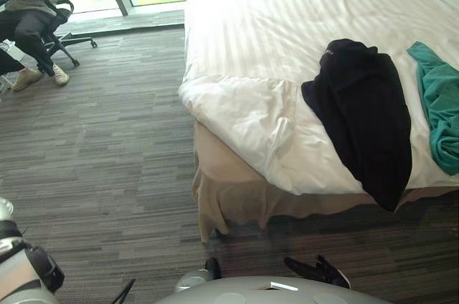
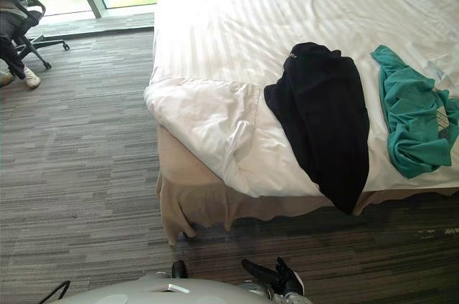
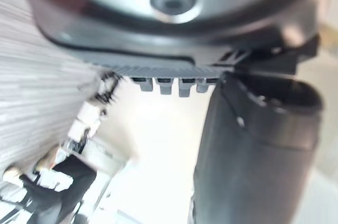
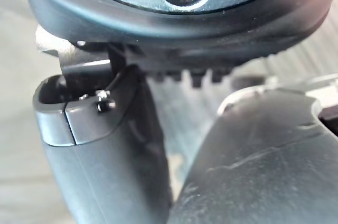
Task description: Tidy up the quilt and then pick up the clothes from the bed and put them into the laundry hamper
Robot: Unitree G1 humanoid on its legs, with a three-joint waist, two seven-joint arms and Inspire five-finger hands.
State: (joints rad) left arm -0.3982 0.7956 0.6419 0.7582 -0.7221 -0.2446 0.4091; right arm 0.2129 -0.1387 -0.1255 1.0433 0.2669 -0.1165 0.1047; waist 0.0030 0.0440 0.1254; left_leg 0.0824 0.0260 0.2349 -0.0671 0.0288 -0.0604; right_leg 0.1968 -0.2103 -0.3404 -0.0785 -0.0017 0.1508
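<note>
Dark, loosely straightened fingers of the right hand (image 1: 318, 270) hover short of the bed's (image 1: 229, 189) foot, holding nothing; the left hand is open and empty. A black garment (image 1: 366, 117) lies lengthwise from mid-bed toward the foot, its end draping over the edge. Just beside it sits a crumpled teal garment (image 2: 409, 117). The white striped quilt (image 1: 287, 24) is rumpled at the bed's foot corner.

The right hand (image 1: 317, 270) is held low and close in, its dark fingers (image 1: 297, 266) stretched out loosely. Its thumb (image 4: 95, 150) stands apart beside the row of fingers. The left arm (image 1: 21, 264) is bent low at the side. The left hand (image 3: 259, 145) is relaxed too, its fingers (image 3: 169, 84) straight and the thumb well clear of them.
</note>
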